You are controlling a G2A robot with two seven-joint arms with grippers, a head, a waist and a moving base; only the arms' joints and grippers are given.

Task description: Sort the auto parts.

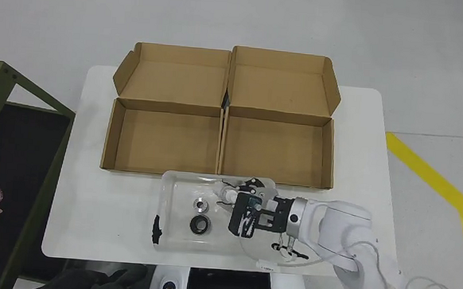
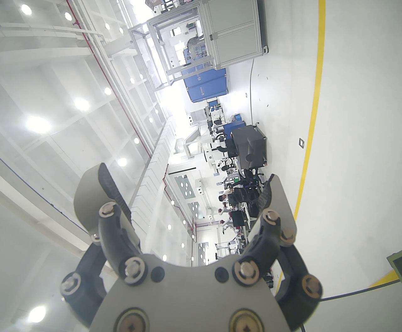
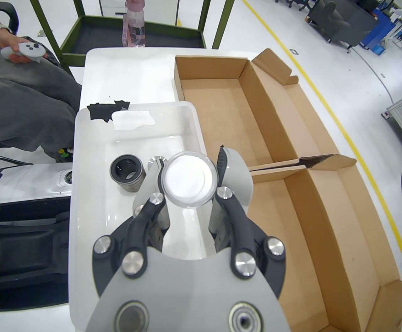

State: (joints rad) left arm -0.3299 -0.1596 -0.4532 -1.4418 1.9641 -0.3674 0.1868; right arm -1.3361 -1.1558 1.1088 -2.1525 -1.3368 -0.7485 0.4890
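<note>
My right gripper (image 3: 190,165) is shut on a round white part with a clear rim (image 3: 188,179) and holds it high above the clear plastic tray (image 3: 78,157). In the tray lie a black cylindrical bearing (image 3: 127,173) and a small metal part (image 3: 155,160), half hidden behind one finger. From above, the right gripper (image 1: 237,213) hangs over the tray (image 1: 162,212), right of the bearing (image 1: 200,224) and the metal part (image 1: 200,205). My left gripper (image 2: 188,176) is open, holds nothing, and points up into the room.
Two open cardboard boxes (image 1: 164,140) (image 1: 275,151) stand side by side behind the tray, lids folded back. A green cart (image 1: 2,122) stands left of the table. Black tape (image 3: 103,110) sticks to the tray's rim.
</note>
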